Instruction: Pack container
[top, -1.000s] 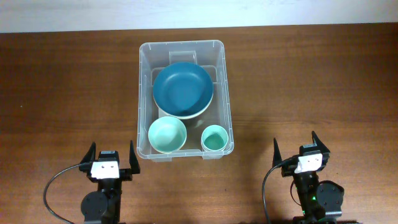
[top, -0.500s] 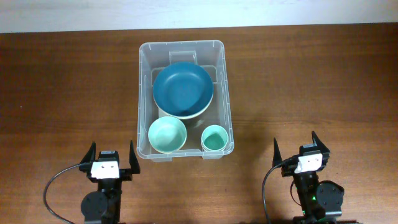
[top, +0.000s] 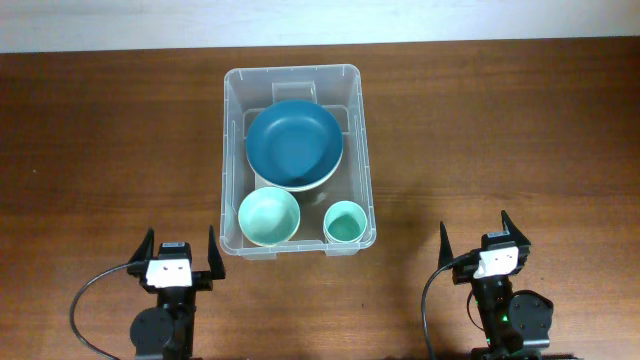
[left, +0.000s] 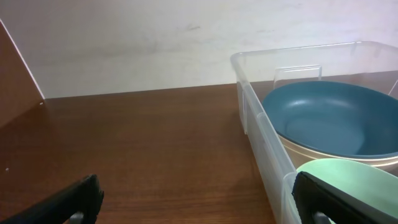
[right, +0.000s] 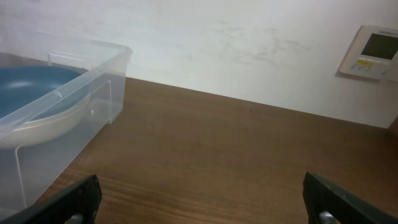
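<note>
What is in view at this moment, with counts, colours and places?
container: one, clear plastic, mid-table, toward the far edge
large bowl: one, dark teal, container's far half, stacked on the cream bowl
cream bowl: one, cream, under the large bowl, only its rim and side showing
small bowl: one, mint green, container's near-left corner
cup: one, teal-green, container's near-right corner
table: one, brown wood
wall panel: one, white, on the wall, right wrist view
left gripper: one, black and white, near edge, jaws open, empty
right gripper: one, black and white, near edge, jaws open, empty
</note>
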